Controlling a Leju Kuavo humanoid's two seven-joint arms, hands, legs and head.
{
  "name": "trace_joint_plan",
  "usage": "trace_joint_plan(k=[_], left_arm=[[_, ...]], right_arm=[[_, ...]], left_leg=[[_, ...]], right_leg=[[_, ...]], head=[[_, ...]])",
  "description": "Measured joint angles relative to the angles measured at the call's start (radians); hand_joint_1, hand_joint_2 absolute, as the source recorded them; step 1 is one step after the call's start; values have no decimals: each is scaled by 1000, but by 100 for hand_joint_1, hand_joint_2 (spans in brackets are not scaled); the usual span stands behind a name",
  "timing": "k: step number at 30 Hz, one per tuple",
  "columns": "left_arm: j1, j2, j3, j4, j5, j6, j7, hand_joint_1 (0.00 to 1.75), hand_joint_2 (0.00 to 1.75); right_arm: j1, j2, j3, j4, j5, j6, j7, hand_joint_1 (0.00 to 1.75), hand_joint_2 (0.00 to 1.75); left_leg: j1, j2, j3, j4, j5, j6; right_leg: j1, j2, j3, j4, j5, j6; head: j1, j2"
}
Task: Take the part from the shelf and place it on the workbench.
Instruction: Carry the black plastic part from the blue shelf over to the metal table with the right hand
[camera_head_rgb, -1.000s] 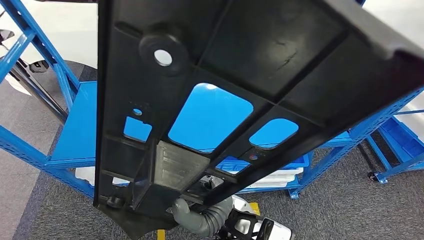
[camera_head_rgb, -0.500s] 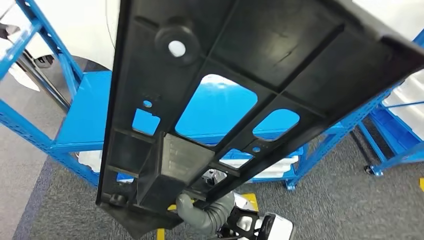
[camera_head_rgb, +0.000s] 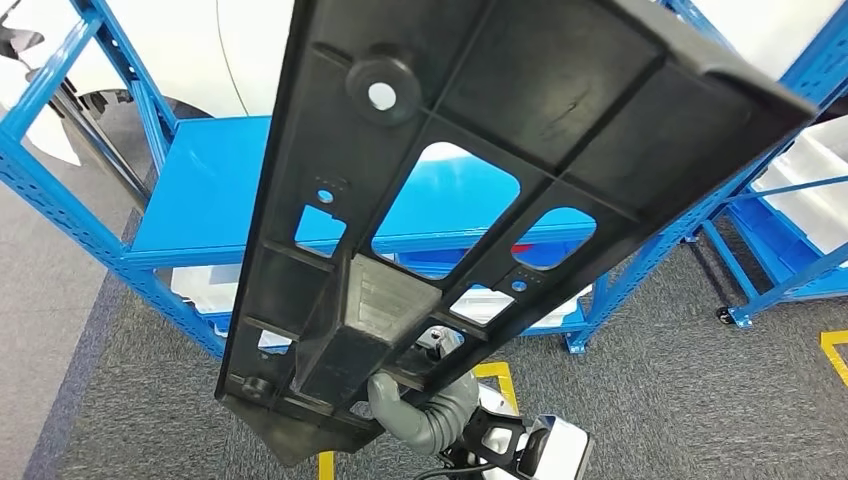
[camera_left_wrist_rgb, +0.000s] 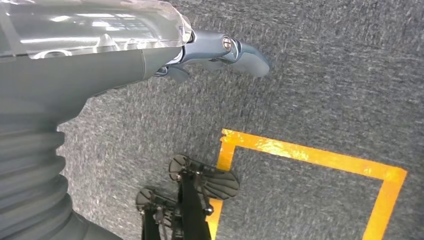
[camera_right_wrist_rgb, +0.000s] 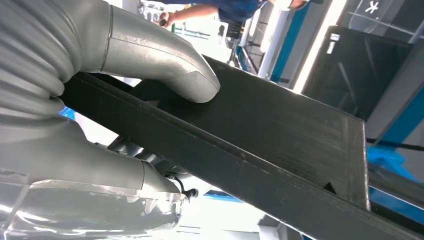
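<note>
Black ribbed plastic panel (camera_head_rgb: 480, 190) was off the blue shelf (camera_head_rgb: 200, 190), clamped in the right hand (camera_right_wrist_rgb: 100, 100), thumb on top. Left hand (camera_left_wrist_rgb: 220, 50) hung free, fingers seemingly loose. Table placement remained.

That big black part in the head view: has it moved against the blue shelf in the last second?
Cannot tell. The black part sits further right in the picture, but the blue shelf and floor shifted too, so the camera itself moved.

The right hand (camera_right_wrist_rgb: 125, 100) grips the black part (camera_head_rgb: 500, 160) (thumb on top); the left hand (camera_left_wrist_rgb: 150, 45) hangs empty.
</note>
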Motion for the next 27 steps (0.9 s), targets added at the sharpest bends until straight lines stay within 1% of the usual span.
trace_joint_plan(k=[1,2,3,4,5,6,7,8,9,10,11,12,13,14,15,16,17,18,19,20,21,22,23,24,25,26,27], left_arm=[[0,-2,0,0,-2,-2,1,0,175],[0,-2,0,0,-3,-3,1,0,175],[0,-3,0,0,-3,-3,2,0,175],[1,-5,0,1,-4,-3,3,0,175],[1,-6,0,1,-4,-3,3,0,175],[1,-7,0,1,-4,-3,3,0,175],[1,-7,0,1,-4,-3,3,0,175],[1,-7,0,1,-4,-3,4,0,175],[1,-8,0,1,-4,-3,4,0,175],[1,-8,0,1,-4,-3,4,0,175],[0,-9,0,1,-4,-3,6,0,175],[-1,-9,0,1,-4,-2,9,0,175],[-3,-10,0,1,-5,0,14,0,175],[-6,-10,1,1,-5,4,19,0,175],[-8,-12,2,1,-5,9,25,0,175],[-9,-13,3,1,-5,13,31,0,175],[-7,-14,5,1,-6,17,37,0,175],[-5,-16,7,1,-7,20,44,0,175],[-3,-18,8,1,-9,22,50,0,175],[-2,-20,8,2,-11,23,55,0,175],[-1,-22,9,2,-13,23,58,0,175],[-1,-24,9,2,-14,24,61,0,175],[0,-26,9,2,-14,24,62,0,175],[0,-29,10,2,-14,24,63,0,175],[1,-31,10,2,-14,24,63,0,175],[2,-35,11,2,-14,24,64,0,175],[3,-39,13,2,-14,24,64,0,175]], right_arm=[[2,0,-2,0,1,2,0,175,175],[3,0,-3,1,2,4,0,175,175],[4,0,-4,3,2,7,0,175,175],[5,0,-4,4,2,8,0,175,175],[5,0,-4,6,2,8,0,175,175],[6,0,-4,7,2,9,0,175,175],[7,0,-4,9,3,10,0,175,175],[8,0,-5,11,3,11,0,175,175],[9,0,-5,13,2,12,0,175,175],[9,0,-5,15,2,14,0,175,175],[9,0,-5,17,2,17,0,175,175],[9,0,-5,19,2,22,0,175,175],[9,0,-5,21,3,28,0,175,175],[8,0,-5,22,3,33,0,175,175],[7,0,-5,23,3,37,0,175,175],[7,-1,-5,25,3,39,0,175,175],[7,-2,-5,28,4,40,0,175,175],[8,-4,-5,31,6,41,0,175,175],[11,-7,-5,35,7,42,0,175,175],[14,-12,-5,39,7,43,0,175,175],[16,-16,-5,42,7,45,0,175,175],[18,-20,-5,45,7,46,0,175,175],[20,-24,-5,48,7,48,0,175,175],[22,-28,-5,51,7,50,0,175,175],[24,-31,-5,54,7,53,0,175,175],[25,-35,-5,56,7,56,0,175,175],[26,-37,-5,58,7,61,0,175,175]], left_leg=[[0,0,-1,-2,8,-6],[0,0,-2,-6,16,-12],[1,-1,-6,-5,15,-17],[1,-2,-13,8,-3,-22],[2,-2,-25,39,-41,-26],[5,-3,-39,89,-92,-30],[6,-3,-55,152,-144,-34],[8,-3,-66,215,-178,-38],[9,-3,-69,261,-190,-42],[12,-3,-57,280,-176,-46],[15,-2,-28,263,-148,-49],[18,-2,15,218,-121,-51],[19,-3,71,147,-112,-51],[19,-4,119,77,-120,-47],[17,-5,149,26,-133,-41],[13,-6,164,-5,-145,-34],[11,-7,162,-14,-143,-24],[11,-5,153,-13,-135,-16],[11,-2,145,-13,-126,-7],[13,0,134,-15,-114,2],[13,3,121,-15,-103,8],[11,3,106,-14,-91,12],[10,3,91,-14,-79,14],[8,3,76,-13,-68,14],[6,4,60,-11,-57,14],[5,4,45,-9,-46,12],[4,4,32,-7,-38,11]], right_leg=[[3,0,6,-17,-2,-5],[2,-1,0,-18,6,-11],[0,-2,-6,-22,17,-18],[-3,-4,-15,-25,29,-26],[-5,-5,-26,-29,42,-32],[-6,-6,-38,-29,53,-37],[-6,-7,-52,-29,63,-39],[-5,-7,-66,-27,73,-39],[-5,-8,-80,-25,83,-39],[-5,-8,-96,-21,93,-37],[-5,-8,-113,-15,102,-34],[-6,-8,-129,-8,110,-30],[-6,-8,-144,0,117,-25],[-5,-8,-154,7,123,-19],[-4,-8,-160,11,129,-13],[-4,-9,-164,13,137,-6],[-5,-10,-166,12,145,2],[-7,-8,-170,14,147,9],[-9,-7,-177,24,133,14],[-10,-5,-189,51,99,18],[-12,-4,-205,98,48,21],[-12,-4,-223,161,-6,22],[-12,-4,-237,227,-47,23],[-12,-4,-243,279,-63,23],[-11,-4,-233,301,-55,22],[-11,-4,-206,288,-29,19],[-10,-4,-162,240,0,15]], head=[[0,0],[0,0],[0,0],[0,0],[0,0],[0,0],[0,0],[0,0],[0,0],[0,0],[0,0],[0,0],[0,0],[0,0],[0,0],[0,0],[0,0],[0,0],[0,0],[0,0],[0,0],[0,0],[0,0],[0,0],[0,0],[0,0],[0,0]])
